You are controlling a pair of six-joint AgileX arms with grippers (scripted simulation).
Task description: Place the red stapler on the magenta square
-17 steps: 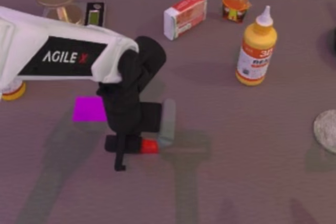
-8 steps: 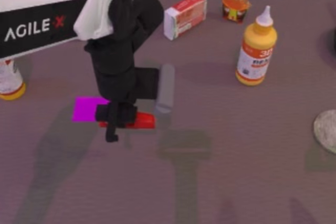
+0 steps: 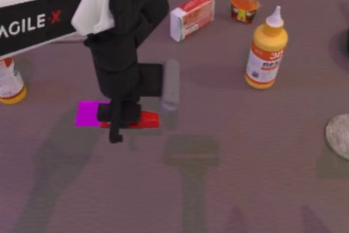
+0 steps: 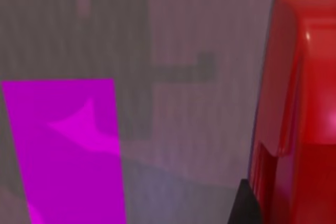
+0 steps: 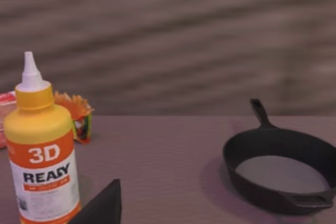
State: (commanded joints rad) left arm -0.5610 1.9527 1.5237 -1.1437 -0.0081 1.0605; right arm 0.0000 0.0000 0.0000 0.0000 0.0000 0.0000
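Note:
The red stapler [image 3: 146,119] is slim and bright red, lying left to right with its left end over the magenta square's right side. My left gripper [image 3: 117,118] is shut on its left half and hides that end, which reaches in past the square's right edge. In the left wrist view the red stapler [image 4: 299,119] fills one side, with a black fingertip [image 4: 243,207] against it. The magenta square [image 4: 68,145] lies flat on the table beside it, a strip of bare table between them in that view. My right gripper is outside the top view, parked.
A red-and-white box [image 3: 192,15], an orange carton [image 3: 243,6] and a yellow glue bottle [image 3: 265,50] stand at the back. Another bottle [image 3: 10,83] is at the left edge, a grey disc [image 3: 339,136] at the right edge. A black skillet [image 5: 281,169] shows in the right wrist view.
My left gripper has carried the red stapler away from the table's front edge and leftward, over the magenta square's right side. The other objects have not moved.

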